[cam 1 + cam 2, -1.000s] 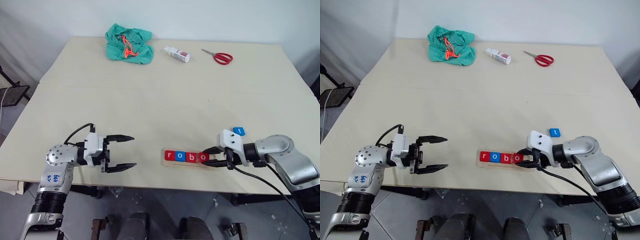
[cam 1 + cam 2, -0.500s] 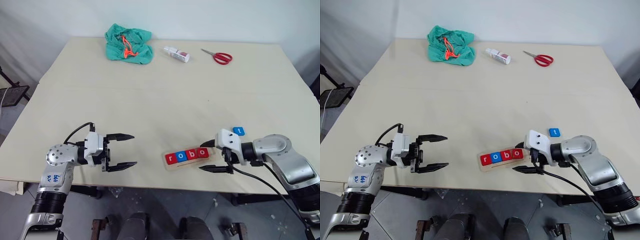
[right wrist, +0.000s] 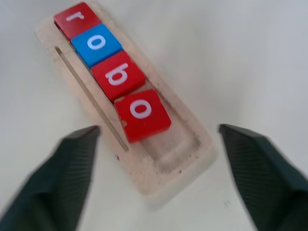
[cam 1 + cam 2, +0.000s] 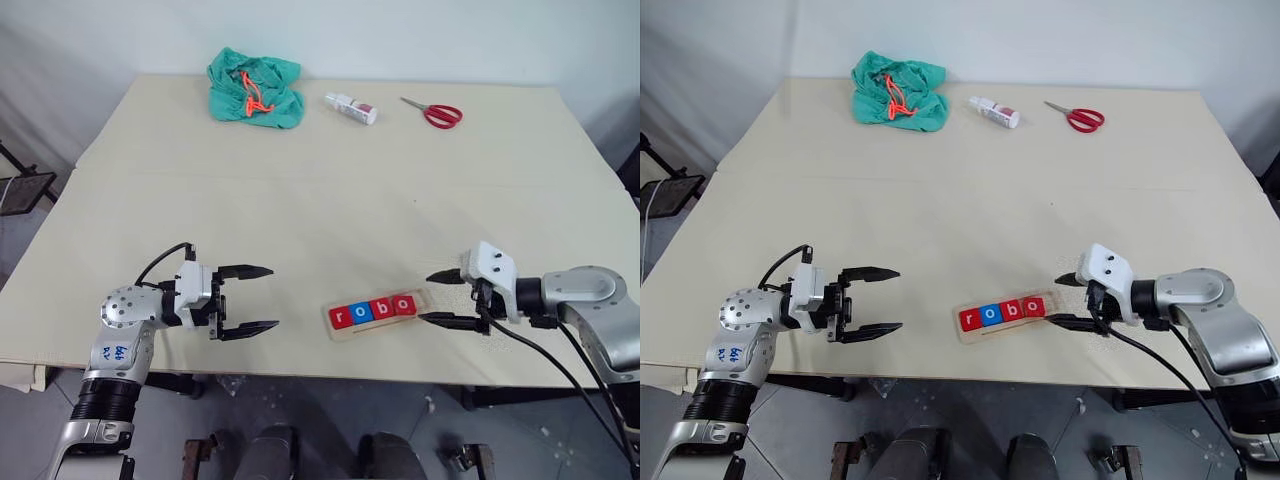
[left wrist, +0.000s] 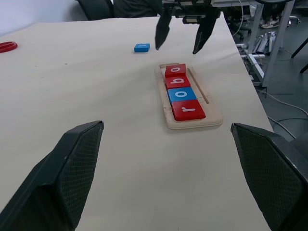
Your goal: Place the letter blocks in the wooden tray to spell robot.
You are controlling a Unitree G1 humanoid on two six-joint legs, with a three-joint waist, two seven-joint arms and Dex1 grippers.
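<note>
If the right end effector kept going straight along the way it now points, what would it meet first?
Most likely the free end of the wooden tray, then the second red o block. The right end effector is open and aimed at that end, angled down; depth is uncertain.

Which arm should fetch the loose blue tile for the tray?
Right. The right gripper, open, sits at the empty end of the wooden tray, with the blue tile close beside it; the left gripper is farther off.

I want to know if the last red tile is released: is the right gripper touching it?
Apart. In the right wrist view the right gripper stands open, its black fingers well clear of the red "o" letter tile lying in the pale wooden tray.
</note>
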